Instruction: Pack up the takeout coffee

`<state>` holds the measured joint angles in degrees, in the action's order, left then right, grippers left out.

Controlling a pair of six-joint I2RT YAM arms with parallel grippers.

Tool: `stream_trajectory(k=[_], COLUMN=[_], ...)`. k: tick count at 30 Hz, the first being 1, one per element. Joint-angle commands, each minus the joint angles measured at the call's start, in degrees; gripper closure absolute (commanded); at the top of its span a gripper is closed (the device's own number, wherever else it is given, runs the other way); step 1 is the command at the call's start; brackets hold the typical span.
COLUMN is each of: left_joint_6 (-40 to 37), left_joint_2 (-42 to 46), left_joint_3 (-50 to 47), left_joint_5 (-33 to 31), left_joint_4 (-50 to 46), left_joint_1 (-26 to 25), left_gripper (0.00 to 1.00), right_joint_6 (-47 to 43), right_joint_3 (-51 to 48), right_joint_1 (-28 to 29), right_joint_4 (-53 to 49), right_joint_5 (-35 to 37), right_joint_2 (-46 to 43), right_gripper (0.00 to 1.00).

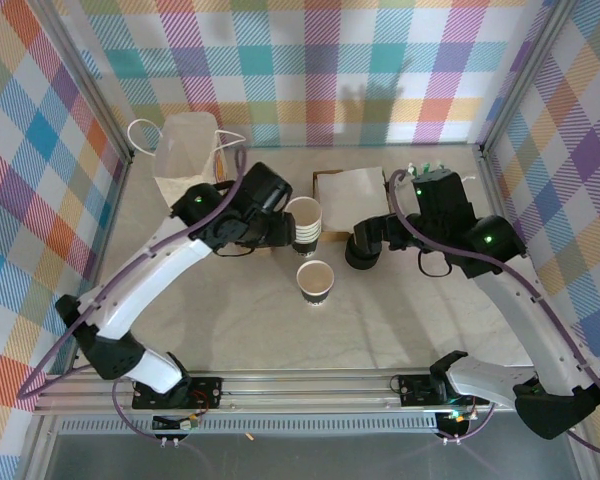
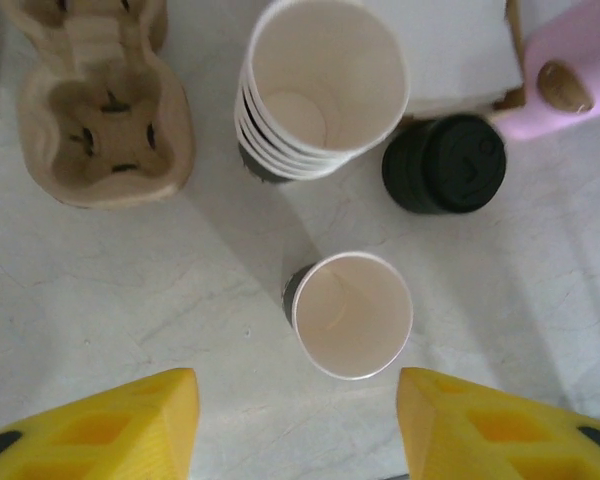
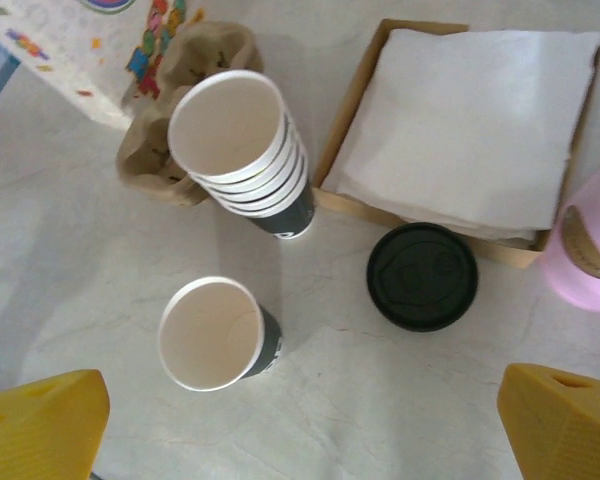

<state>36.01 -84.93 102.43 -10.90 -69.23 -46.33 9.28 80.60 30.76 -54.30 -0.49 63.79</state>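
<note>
Cup (image 1: 315,281): upright, lidless, alone on the bench (image 1: 380,320); near the cup stack (image 1: 305,222), not touching
Left tool (image 2: 295,400): fingers apart; gripping nothing
Right tool (image 3: 302,390): fingers wide apart; empty
Black lids (image 3: 422,275): beside the stack

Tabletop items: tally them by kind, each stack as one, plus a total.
Lone lidless white paper cup: 1
Stack of white paper cups: 1
Stack of round black plastic lids: 1
Brown cardboard cup carrier: 1
Cardboard tray of white napkins: 1
White paper bag: 1
Pink object: 1
Total: 7

A lidless cup (image 3: 212,333) stands apart from the black lids (image 3: 422,276).
</note>
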Motion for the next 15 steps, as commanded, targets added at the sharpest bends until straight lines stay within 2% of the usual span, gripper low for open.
stream_trajectory(k=[1, 6, 9, 12, 15], left_joint_6=[-1.7, -8.4, -15.0, -19.9, -22.5], left_joint_2=[5.8, 13.0, 15.7, 16.2, 15.1], left_joint_3=[0.3, -5.3, -7.6, -8.2, -6.5], left_joint_5=[-5.6, -10.4, -8.2, -5.8, -2.2], left_joint_4=[4.2, 13.3, 18.9, 21.8, 21.4], left_joint_1=[1.3, 2.0, 2.2, 2.4, 2.7], left_gripper=[0.38, 0.2, 0.11, 0.06, 0.05], right_joint_6=[-2.5, -5.4, -5.7, -7.4, -10.2], right_joint_3=[-1.4, -4.7, -4.3, -4.7, -6.0], right_joint_1=[-0.2, -0.5, -0.5, -0.9, -1.3], right_joint_4=[2.6, 3.7, 1.7, -0.2, -1.0], right_joint_5=[-4.1, -3.3, -1.2, -1.1, -0.2], right_joint_2=[-2.0, -3.6, -3.8, -4.7, -5.0], right_gripper=[0.03, 0.14, 0.24, 0.38, 0.36])
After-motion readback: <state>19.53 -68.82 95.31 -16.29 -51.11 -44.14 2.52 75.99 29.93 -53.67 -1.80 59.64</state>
